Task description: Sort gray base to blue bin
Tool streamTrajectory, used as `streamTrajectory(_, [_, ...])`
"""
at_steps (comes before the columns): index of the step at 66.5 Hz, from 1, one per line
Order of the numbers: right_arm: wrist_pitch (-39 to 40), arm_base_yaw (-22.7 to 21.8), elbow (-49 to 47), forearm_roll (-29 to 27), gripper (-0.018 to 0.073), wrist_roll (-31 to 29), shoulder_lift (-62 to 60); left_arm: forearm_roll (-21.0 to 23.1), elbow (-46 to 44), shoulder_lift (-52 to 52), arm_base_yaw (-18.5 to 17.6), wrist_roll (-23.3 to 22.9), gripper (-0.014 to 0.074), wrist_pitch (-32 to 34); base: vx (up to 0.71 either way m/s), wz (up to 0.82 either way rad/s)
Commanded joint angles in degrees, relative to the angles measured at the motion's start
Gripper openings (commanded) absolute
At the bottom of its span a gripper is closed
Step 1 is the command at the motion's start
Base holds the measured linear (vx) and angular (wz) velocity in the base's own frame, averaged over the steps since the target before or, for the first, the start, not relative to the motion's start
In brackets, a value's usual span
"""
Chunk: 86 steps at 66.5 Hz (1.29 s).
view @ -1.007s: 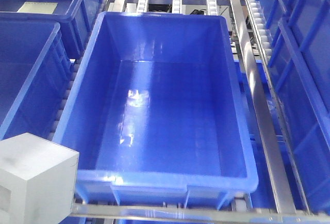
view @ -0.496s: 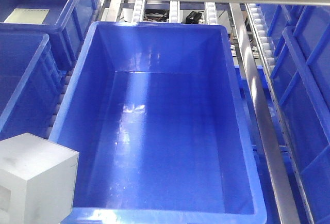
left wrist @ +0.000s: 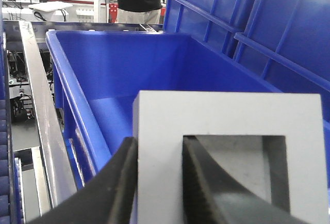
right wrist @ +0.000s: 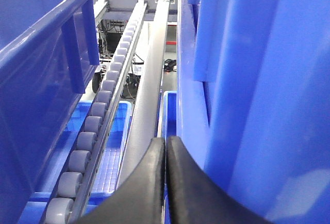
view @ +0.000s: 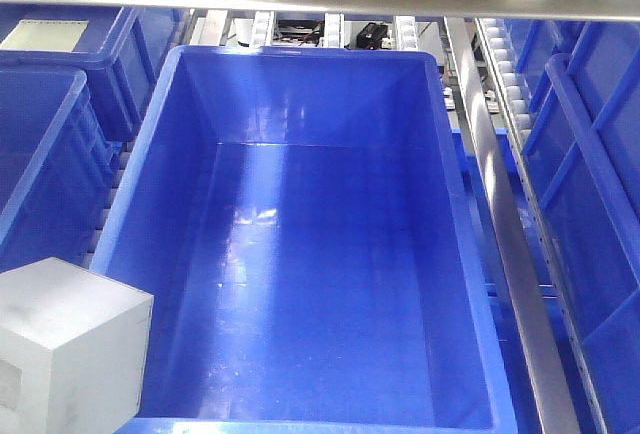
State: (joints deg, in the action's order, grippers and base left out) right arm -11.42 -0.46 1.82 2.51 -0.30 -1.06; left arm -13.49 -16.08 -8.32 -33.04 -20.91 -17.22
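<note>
**Poised for the Drop**

Left gripper pinches one wall of the gray base, one finger inside its recess. The block hangs at seven o'clock of the blue bin, by its near corner. Best carried toward one o'clock, well past the rim, before release. Right gripper is closed, empty.

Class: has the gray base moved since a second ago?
Yes. The gray base has advanced toward the blue bin, whose near rim now sits lower in frame.
</note>
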Motion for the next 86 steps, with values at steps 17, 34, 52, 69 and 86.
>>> streamTrajectory(17, [4.16,0.15,0.29,0.49,-0.0005,-0.39,-0.43,0.09,-1.71,-0.29,-0.27,-0.22,-0.0007,6.50,0.00,0.00])
streamTrajectory(34, [4.16,0.15,0.29,0.49,-0.0005,-0.39,-0.43,0.09,-1.71,-0.29,-0.27,-0.22,-0.0007,6.50,0.00,0.00])
streamTrajectory(52, [4.16,0.15,0.29,0.49,-0.0005,-0.39,-0.43,0.17,-2.15,-2.68,-0.27,-1.56,-0.0005,10.61,0.00,0.00])
streamTrajectory(69, [4.16,0.15,0.29,0.49,-0.0005,-0.39,-0.43,0.17,-11.02,-23.35,-0.27,-2.36,0.0003,16.55,0.00,0.00])
streamTrajectory(86, [4.16,0.15,0.29,0.49,-0.0005,-0.39,-0.43,0.17,-26.44,-50.07,-0.10,-2.36,0.0003,16.67,0.00,0.00])
